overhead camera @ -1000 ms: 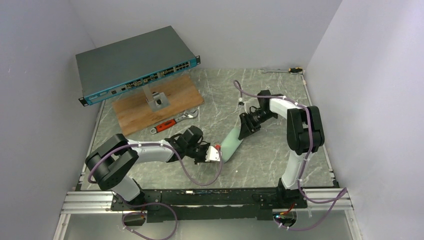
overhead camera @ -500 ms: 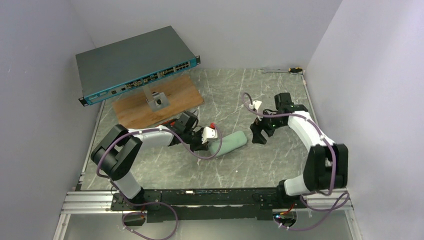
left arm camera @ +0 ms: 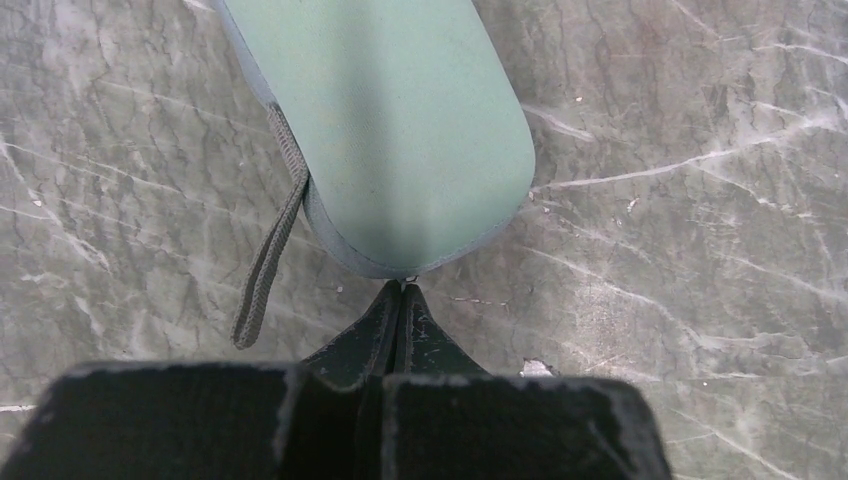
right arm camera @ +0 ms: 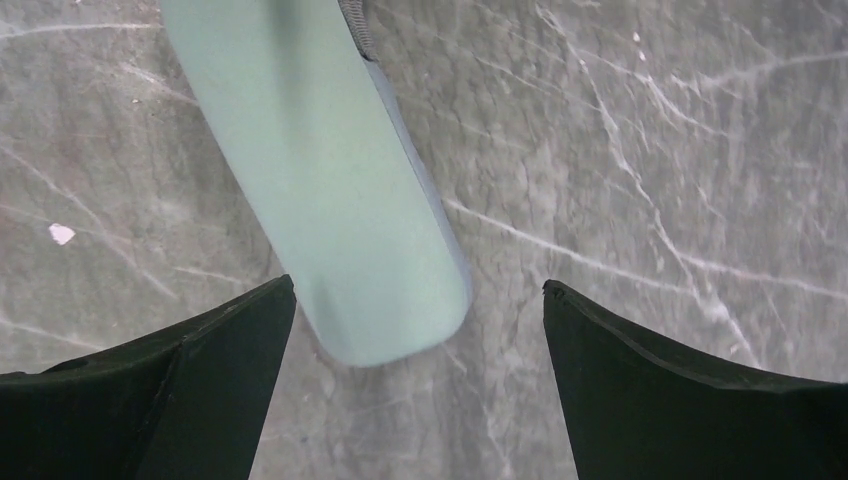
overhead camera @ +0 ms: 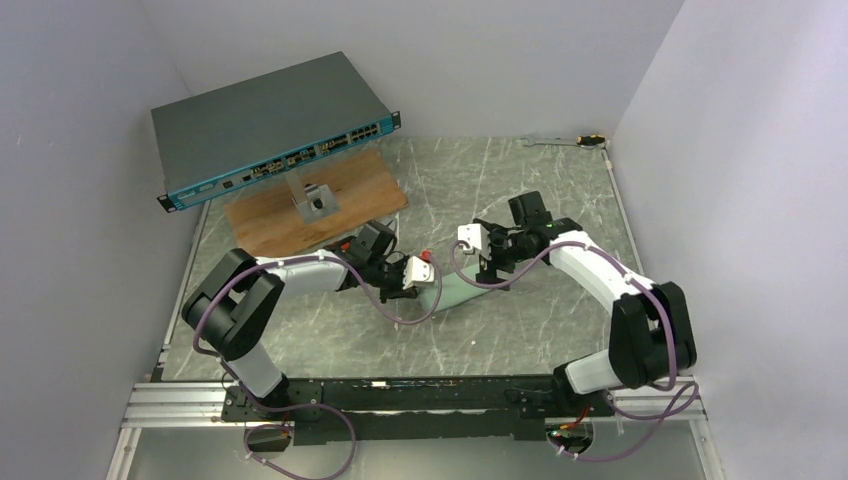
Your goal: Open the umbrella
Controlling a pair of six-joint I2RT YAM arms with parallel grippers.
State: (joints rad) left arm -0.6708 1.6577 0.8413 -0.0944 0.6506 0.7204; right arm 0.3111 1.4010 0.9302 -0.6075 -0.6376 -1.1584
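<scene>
Plain pale walls point(overhead camera: 520, 60) close in three sides of a grey marbled worktop point(overhead camera: 450, 170). A wooden board point(overhead camera: 270, 215) lies far left under a propped network switch point(overhead camera: 260, 120); what looks like a wrench point(overhead camera: 560, 142) sits far right.

Network switch point(overhead camera: 270, 125) over wooden board point(overhead camera: 300, 205); distant wrench point(overhead camera: 550, 142).

Even soft overhead light, faint shadows, sharp overview, wrist foregrounds blurred

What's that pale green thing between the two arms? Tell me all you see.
A pale mint sleeve, smooth and fabric-like, with rounded ends and a grey strap at one side. It lies flat on the marbled table. The left gripper, shut, meets one end; the open right gripper straddles the other.
</scene>
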